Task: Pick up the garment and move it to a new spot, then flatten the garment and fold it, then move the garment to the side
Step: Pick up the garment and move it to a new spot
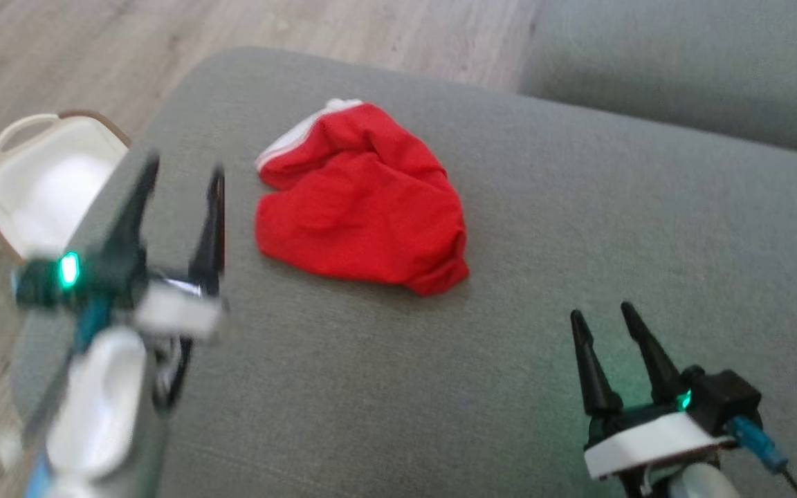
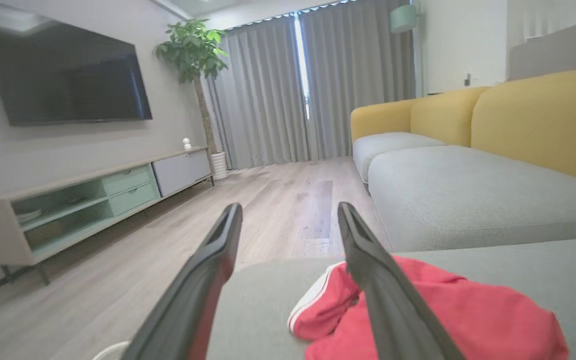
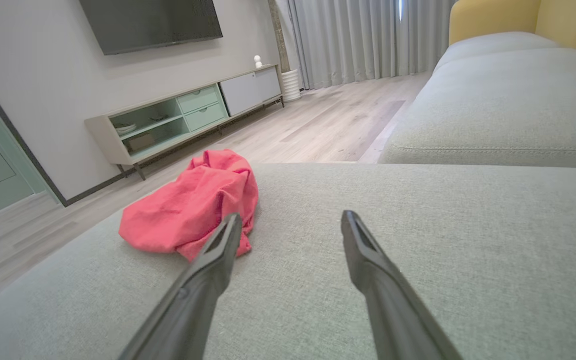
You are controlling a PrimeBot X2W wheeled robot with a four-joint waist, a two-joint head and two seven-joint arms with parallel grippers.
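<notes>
**Red garment crumpled on the grey cushion, both hands open and empty**

A red garment [image 1: 360, 200] with a white-striped band is seen crumpled in the upper middle of the head view, resting on a grey sofa cushion [image 1: 578, 207]. The left hand [image 1: 185, 168] is shown blurred at the left of that frame, its two dark fingers held apart with nothing between them. The garment lies just right of its fingertips. In the left wrist view the garment [image 2: 468, 310] is found at the lower right, partly covered by the right-side finger. The right hand [image 1: 601, 312] is placed at the lower right of the head view, fingers spread and empty. The garment lies up and to the left of it, near but apart. In the right wrist view the garment [image 3: 193, 205] is seen left of centre, behind the left-side fingertip. A white container [image 1: 46, 180] is visible on the wooden floor [image 1: 163, 28] at the far left.
</notes>
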